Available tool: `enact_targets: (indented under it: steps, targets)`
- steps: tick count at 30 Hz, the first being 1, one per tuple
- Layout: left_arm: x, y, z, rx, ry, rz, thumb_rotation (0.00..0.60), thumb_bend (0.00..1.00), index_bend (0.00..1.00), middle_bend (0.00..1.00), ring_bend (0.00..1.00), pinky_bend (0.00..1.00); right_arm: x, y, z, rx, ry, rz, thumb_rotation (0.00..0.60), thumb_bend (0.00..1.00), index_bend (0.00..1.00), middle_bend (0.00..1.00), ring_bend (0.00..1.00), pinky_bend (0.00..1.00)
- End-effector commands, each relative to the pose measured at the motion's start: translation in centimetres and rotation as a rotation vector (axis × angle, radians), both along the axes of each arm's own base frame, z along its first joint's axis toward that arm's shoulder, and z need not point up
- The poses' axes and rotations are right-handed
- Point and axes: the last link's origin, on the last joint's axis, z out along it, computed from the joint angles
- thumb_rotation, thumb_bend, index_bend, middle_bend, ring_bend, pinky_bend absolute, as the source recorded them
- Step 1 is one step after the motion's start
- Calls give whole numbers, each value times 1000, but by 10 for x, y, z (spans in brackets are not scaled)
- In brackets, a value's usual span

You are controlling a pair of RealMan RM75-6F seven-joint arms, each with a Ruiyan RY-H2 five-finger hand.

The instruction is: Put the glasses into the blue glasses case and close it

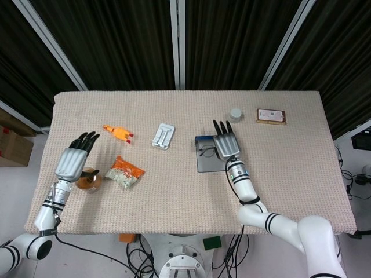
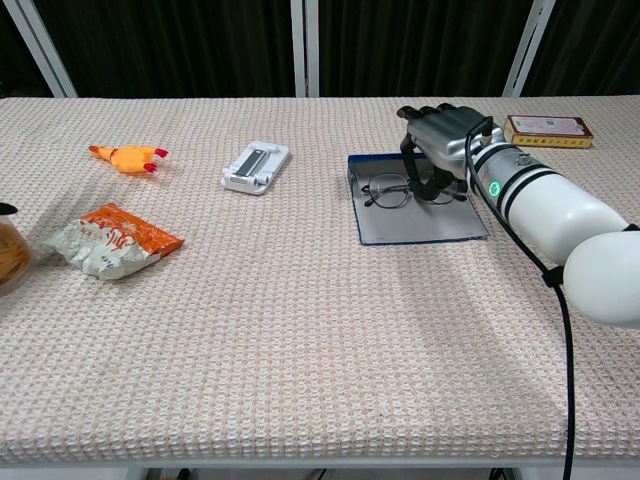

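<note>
The blue glasses case (image 1: 207, 165) (image 2: 420, 226) lies open and flat right of the table's middle. Black-framed glasses (image 1: 206, 151) (image 2: 385, 193) rest on its far half, lenses to the left. My right hand (image 1: 225, 145) (image 2: 445, 132) hovers over the right end of the glasses, its dark fingers (image 2: 411, 165) curled down and pinching the frame there. The contact itself is partly hidden by the hand. My left hand (image 1: 72, 162) hangs at the table's left edge with fingers spread, holding nothing, seen only in the head view.
A brown jar (image 1: 90, 182) (image 2: 8, 255) sits under the left hand. An orange snack bag (image 1: 126, 172) (image 2: 115, 240), a rubber chicken (image 1: 117, 132) (image 2: 125, 157) and a white stand (image 1: 163, 136) (image 2: 255, 165) lie left of the case. A grey cap (image 1: 235, 114) and a flat box (image 1: 271, 116) (image 2: 545, 128) sit at the back right.
</note>
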Motion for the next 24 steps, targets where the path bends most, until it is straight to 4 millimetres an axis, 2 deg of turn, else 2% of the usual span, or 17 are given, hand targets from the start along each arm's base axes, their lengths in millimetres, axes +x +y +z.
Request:
enact_targets:
  steps: [1,4,6,10,12,19,24]
  targets:
    - [0,0,0,0,0,-1,595,40,56,35,26,196,-2,0,-1,-2,-7,-10,600,487,710,0,0,0]
    - [0,-1,0,1,0,1,597,41,56,35,27,196,-1,0,-2,-2,-9,-9,600,487,707,0,0,0]
    - [-1,-1,0,2,-1,4,597,41,55,35,27,196,-1,0,-3,-1,-12,-8,600,482,665,0,0,0]
    - [-1,0,0,0,1,4,597,41,55,35,27,196,-1,1,-1,-3,-36,-11,600,477,407,0,0,0]
    - [-1,0,0,0,1,3,595,41,55,35,27,196,-2,1,1,-2,-49,-11,600,472,340,0,0,0]
    - [-1,-2,-1,0,-2,2,600,41,56,35,26,196,-7,12,11,-17,-91,2,600,452,273,0,0,0]
    - [-2,-4,0,3,-4,3,600,41,55,35,26,196,-7,23,23,-34,-139,22,600,451,269,0,0,0]
